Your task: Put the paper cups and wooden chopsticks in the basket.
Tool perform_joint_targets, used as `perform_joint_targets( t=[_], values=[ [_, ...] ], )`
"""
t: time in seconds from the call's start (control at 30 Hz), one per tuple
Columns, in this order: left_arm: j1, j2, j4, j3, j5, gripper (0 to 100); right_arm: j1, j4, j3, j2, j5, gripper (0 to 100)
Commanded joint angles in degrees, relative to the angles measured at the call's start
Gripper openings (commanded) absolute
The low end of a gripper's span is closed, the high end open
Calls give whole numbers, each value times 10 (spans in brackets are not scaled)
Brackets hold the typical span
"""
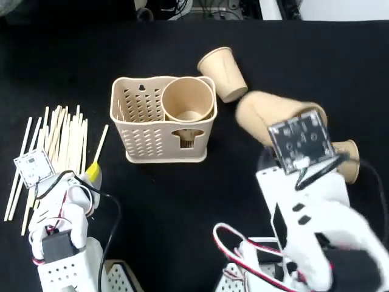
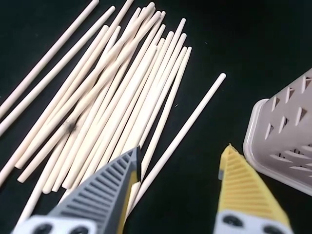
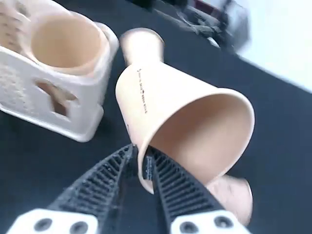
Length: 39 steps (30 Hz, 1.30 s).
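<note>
Right jaws pinch a paper cup (image 3: 185,122) by its rim, half-hiding a second cup (image 3: 233,192); left jaws gape over chopsticks (image 2: 112,102) near the basket (image 2: 285,136).

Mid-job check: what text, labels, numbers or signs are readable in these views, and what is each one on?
On the paper cup pinched in the right claw: one short line of dark print running down its side, too small to read.
On the basket and the chopsticks: no text visible.
Nothing legible anywhere.
</note>
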Motion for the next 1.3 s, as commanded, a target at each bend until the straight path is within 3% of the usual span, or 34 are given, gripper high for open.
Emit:
perform_joint_targets(
  t=[0.0, 0.37, 0.63, 0.9, 1.13, 1.27],
  values=[
    [9, -4, -9, -1, -4, 266, -84, 20, -155, 125, -22, 11],
    [9, -4, -22, 7, -4, 266, -225, 18, -264, 327, -23, 11],
    [9, -4, -22, 7, -4, 266, -218, 18, -269, 374, -16, 11],
    [9, -4, -22, 7, -4, 266, -164, 19, -263, 378, 26, 18],
    [10, -4, -23, 9, -4, 266, -178, 18, -263, 379, 30, 201],
    [10, -4, -23, 9, -4, 266, -226, 18, -262, 379, 29, 235]
  ],
)
